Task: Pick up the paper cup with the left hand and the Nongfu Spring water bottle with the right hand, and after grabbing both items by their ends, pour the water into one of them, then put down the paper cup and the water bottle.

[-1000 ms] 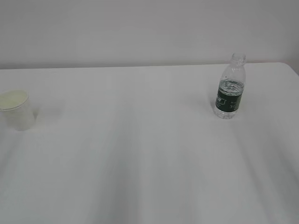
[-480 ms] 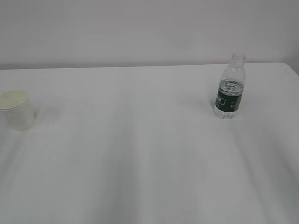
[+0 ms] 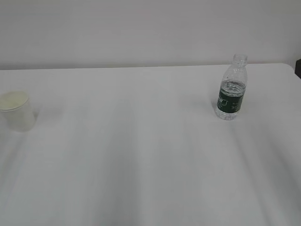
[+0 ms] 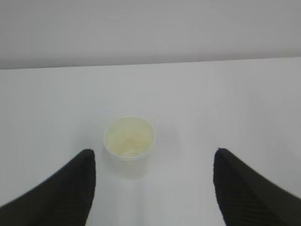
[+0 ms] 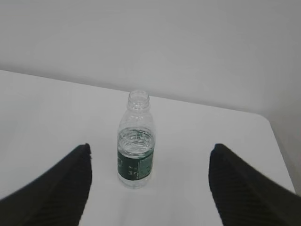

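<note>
The paper cup stands upright at the table's far left, white with a cream inside. In the left wrist view the paper cup sits ahead of my left gripper, slightly left of the gap's middle, untouched. That gripper is open and empty. The Nongfu Spring water bottle stands upright at the right, uncapped, with water up to about the top of its dark green label. My right gripper is open, and the bottle stands beyond its fingers, apart from both.
The white table ends at a far edge against a plain wall. Its right far corner lies well to the right of the bottle and farther back. A dark sliver shows at the right edge of the exterior view.
A dark sliver has come into the exterior view at its right edge. Cup and bottle have not moved.
</note>
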Action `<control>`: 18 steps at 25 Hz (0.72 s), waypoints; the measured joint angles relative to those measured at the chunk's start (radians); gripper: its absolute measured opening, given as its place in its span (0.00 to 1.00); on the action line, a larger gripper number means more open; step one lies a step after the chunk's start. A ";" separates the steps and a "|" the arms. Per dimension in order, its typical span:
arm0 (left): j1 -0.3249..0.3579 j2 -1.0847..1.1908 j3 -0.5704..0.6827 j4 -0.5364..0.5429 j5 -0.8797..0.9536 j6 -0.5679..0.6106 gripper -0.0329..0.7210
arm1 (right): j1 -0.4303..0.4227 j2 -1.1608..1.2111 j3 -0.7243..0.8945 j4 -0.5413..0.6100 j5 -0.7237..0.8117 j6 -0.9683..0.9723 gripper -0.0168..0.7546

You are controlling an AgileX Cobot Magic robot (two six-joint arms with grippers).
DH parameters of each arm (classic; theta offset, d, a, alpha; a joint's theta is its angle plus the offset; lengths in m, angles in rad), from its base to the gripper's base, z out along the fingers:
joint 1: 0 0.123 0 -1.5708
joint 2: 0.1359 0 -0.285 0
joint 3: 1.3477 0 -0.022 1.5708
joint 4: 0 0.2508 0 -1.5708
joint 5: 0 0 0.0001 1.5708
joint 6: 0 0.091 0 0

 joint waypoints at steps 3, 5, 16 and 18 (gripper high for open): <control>0.000 0.011 0.030 0.002 -0.080 0.000 0.78 | 0.000 0.019 0.000 -0.004 -0.024 0.000 0.79; 0.000 0.017 0.077 0.004 -0.148 0.000 0.78 | 0.000 0.029 0.000 -0.006 -0.040 0.000 0.79; 0.000 0.019 0.234 -0.010 -0.433 0.000 0.78 | 0.000 0.036 0.098 -0.015 -0.186 0.013 0.79; 0.000 0.019 0.243 -0.012 -0.452 0.000 0.78 | 0.000 0.036 0.120 -0.015 -0.211 0.023 0.79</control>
